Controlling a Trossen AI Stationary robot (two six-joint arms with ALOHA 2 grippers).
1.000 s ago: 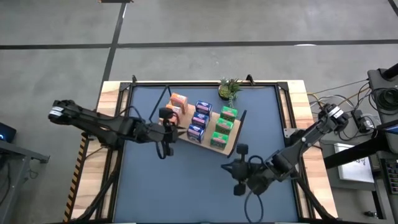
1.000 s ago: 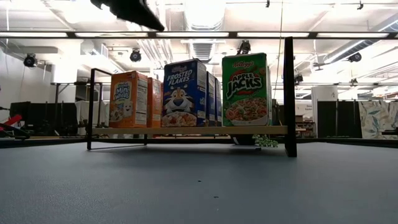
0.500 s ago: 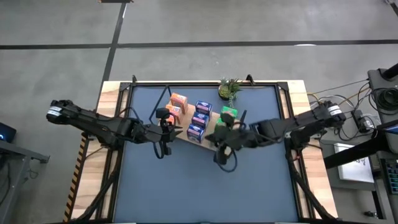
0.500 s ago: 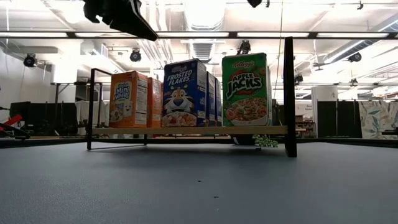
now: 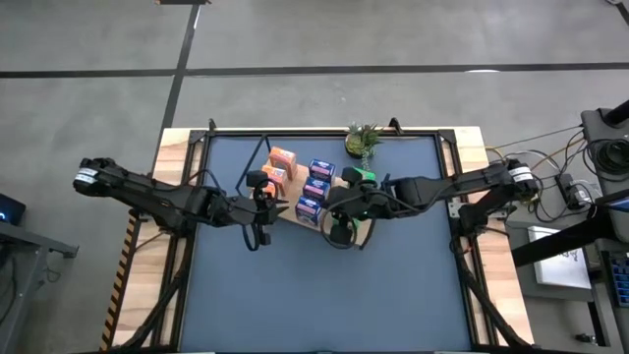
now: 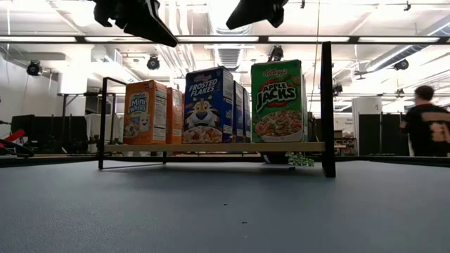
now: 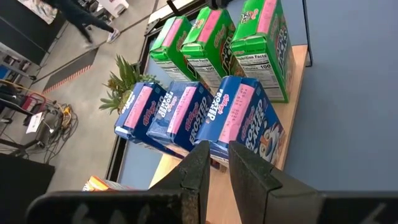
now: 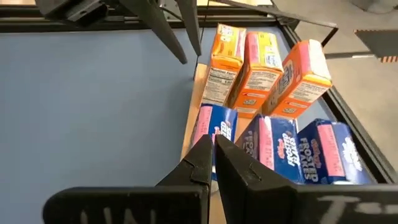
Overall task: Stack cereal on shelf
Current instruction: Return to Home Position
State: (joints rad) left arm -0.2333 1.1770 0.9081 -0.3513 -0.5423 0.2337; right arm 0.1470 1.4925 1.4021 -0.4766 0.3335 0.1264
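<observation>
High view: the cereal is all on the shelf (image 6: 211, 147), which stands at an angle in the far middle of the bench (image 5: 295, 295); no box shows on the bench off the shelf. Count by wrist views: three orange boxes (image 8: 267, 56) and three blue boxes (image 7: 193, 115) in the right wrist view, the same three blue plus three green boxes (image 7: 217, 37) in the left wrist view. Nine in all, upright, in three rows by colour, with the blue row between orange and green. Low view: the front box of each row stands square on the board, fronts roughly level with one another. Left gripper (image 7: 219, 149): just off the shelf's front corner on the orange side, above board height, fingers a narrow gap apart, holding nothing. Right gripper (image 8: 213, 142): its arm reaches in from the right across the green row, the gripper hangs above the front of the blue row, fingers pressed together on nothing. Neither touches a box as far as I can see. Judgement: stacking is complete; nothing is left to place. What is left is housekeeping only: both arms are out over the work area, not parked, so each has to go to its rest pose. Risk lies with the right arm: it hangs directly over the green boxes, so a low sweep could tip that row. Lift first, then withdraw.
</observation>
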